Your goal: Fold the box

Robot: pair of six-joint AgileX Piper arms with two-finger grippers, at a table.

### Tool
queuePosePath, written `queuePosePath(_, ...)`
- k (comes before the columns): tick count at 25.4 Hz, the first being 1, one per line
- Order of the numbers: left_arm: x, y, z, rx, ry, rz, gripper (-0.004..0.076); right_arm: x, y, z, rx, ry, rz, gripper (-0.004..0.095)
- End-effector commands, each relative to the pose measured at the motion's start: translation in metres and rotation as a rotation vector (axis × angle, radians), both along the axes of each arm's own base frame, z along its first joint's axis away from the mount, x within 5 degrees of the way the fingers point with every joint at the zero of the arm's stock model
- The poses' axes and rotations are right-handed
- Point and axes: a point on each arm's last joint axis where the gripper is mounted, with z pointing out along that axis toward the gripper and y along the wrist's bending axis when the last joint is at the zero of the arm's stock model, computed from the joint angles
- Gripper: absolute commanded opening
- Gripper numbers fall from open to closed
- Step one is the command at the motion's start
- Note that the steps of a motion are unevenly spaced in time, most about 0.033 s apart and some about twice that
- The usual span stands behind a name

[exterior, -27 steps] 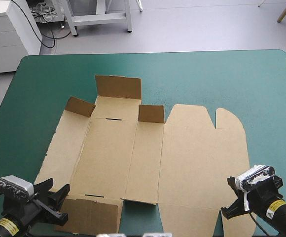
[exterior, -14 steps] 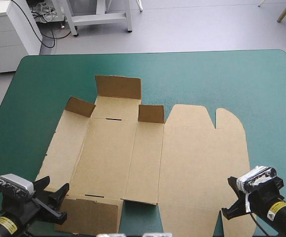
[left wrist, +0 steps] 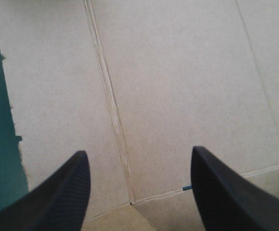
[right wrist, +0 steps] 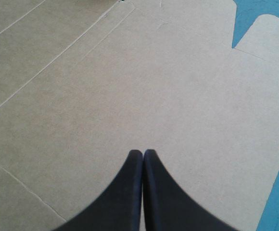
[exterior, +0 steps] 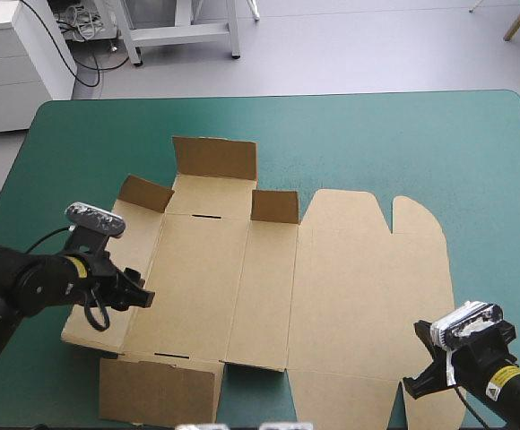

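- where our left gripper (exterior: 140,292) hovers over the brown box's (exterior: 350,278) left panels, its jaws stand apart, empty.
- our right gripper (right wrist: 143,153) is clenched above the box's near right corner.
- the box lies flat on the teal-green cover (exterior: 439,143), far flaps (exterior: 213,158) raised.

box (exterior: 278,287): brown cut sheet; mostly flat; three far flaps raised; mid-table

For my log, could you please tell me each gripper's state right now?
Left gripper: open, above the box, holding nothing.
Right gripper: shut, empty, over the box's near right corner.
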Motion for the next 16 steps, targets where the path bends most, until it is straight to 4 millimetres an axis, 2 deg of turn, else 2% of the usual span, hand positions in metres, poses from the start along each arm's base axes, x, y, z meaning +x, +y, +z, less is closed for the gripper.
queuePosePath(1,0.026,-0.008,0.011,0.024,0.052,-0.013,0.0440,0.004,0.001,0.012,0.037,-0.075,-0.011,-0.0020)
queuePosePath(4,0.050,0.004,0.012,0.005,0.157,0.035,0.0440,0.004,0.001,0.012,0.037,-0.075,-0.011,-0.0021)
queuePosePath(5,0.060,0.012,0.010,-0.051,0.176,0.055,0.0440,0.004,0.001,0.012,0.037,-0.075,-0.011,-0.0021)
queuePosePath(8,0.074,0.034,0.004,-0.120,0.199,0.088,0.0440,0.004,0.001,0.012,0.037,-0.075,-0.011,-0.0021)
queuePosePath(16,0.089,0.085,-0.010,-0.156,0.215,0.175,0.0440,0.004,0.001,0.012,0.037,-0.075,-0.011,-0.0021)
